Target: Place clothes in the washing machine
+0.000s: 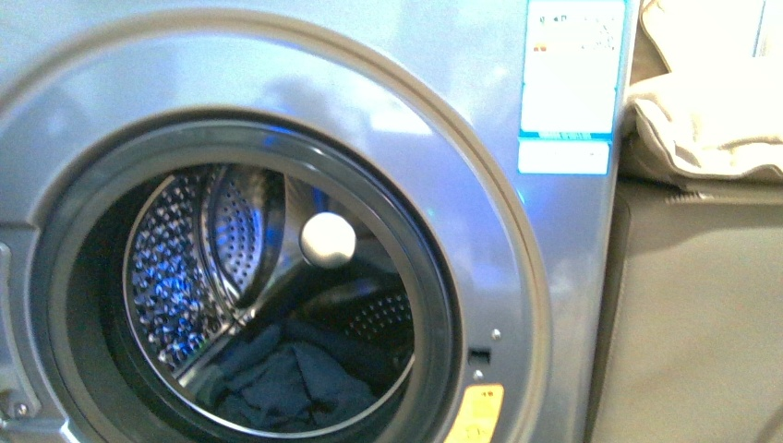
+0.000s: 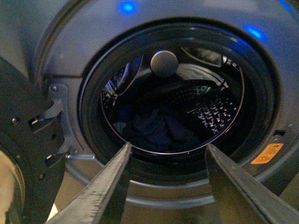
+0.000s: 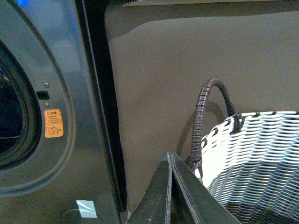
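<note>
The silver-grey washing machine fills the front view, its round porthole open. Dark navy clothes lie crumpled at the bottom of the perforated steel drum. In the left wrist view the same clothes rest inside the drum, beyond my left gripper, which is open and empty just outside the porthole rim. My right gripper is shut on nothing, off to the machine's right side beside a basket. Neither arm shows in the front view.
A white woven basket with a dark wrapped handle sits beside the right gripper. A plain grey-beige cabinet stands right of the washer, with beige padded fabric on top. The open door hangs at the porthole's hinge side.
</note>
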Robot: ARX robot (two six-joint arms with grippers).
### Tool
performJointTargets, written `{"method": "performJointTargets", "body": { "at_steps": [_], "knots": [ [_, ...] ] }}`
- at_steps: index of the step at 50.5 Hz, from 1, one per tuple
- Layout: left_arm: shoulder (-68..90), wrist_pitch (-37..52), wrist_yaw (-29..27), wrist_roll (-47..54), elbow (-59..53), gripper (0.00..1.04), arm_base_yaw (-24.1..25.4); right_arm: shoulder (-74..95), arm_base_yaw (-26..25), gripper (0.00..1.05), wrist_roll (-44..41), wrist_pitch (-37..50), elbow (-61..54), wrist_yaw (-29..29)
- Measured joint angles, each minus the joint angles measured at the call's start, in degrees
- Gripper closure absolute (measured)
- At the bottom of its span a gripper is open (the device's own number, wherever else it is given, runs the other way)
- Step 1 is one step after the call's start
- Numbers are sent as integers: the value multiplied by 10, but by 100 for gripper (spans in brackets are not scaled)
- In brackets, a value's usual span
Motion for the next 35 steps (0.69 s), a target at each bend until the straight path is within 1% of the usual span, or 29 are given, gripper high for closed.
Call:
{"method": "performJointTargets", "body": {
  "at_steps": [1, 6, 8, 9, 14, 17, 19, 20, 21, 22, 23, 25, 35],
  "knots": [
    [-6, 1, 8, 0, -8, 62, 9, 0, 0, 102, 0, 0, 0, 0],
    [-48, 7, 70, 0, -60, 89, 69, 0, 0, 102, 0, 0, 0, 0],
    [-57, 9, 82, 0, -70, 96, 82, 0, 0, 102, 0, 0, 0, 0],
    [-63, 10, 90, 0, -77, 102, 91, 0, 0, 102, 0, 0, 0, 0],
    [-92, 11, 126, 0, -108, 101, 131, 0, 0, 102, 0, 0, 0, 0],
    [-103, 10, 139, 0, -118, 101, 143, 0, 0, 102, 0, 0, 0, 0],
    [-128, -13, 139, 0, -122, 101, 145, 0, 0, 102, 0, 0, 0, 0],
    [-146, -31, 154, 0, -126, 101, 157, 0, 0, 102, 0, 0, 0, 0],
    [-160, -40, 190, 0, -132, 101, 177, 0, 0, 102, 0, 0, 0, 0],
    [-172, -43, 213, 0, -138, 101, 198, 0, 0, 102, 0, 0, 0, 0],
    [-181, -43, 218, -1, -139, 101, 215, 0, 0, 102, 0, 0, 0, 0],
    [-187, -42, 224, 0, -142, 101, 232, 0, 0, 102, 0, 0, 0, 0],
    [-199, -40, 228, 0, -163, 101, 235, 0, 0, 102, 0, 0, 0, 0]
  ]
}}
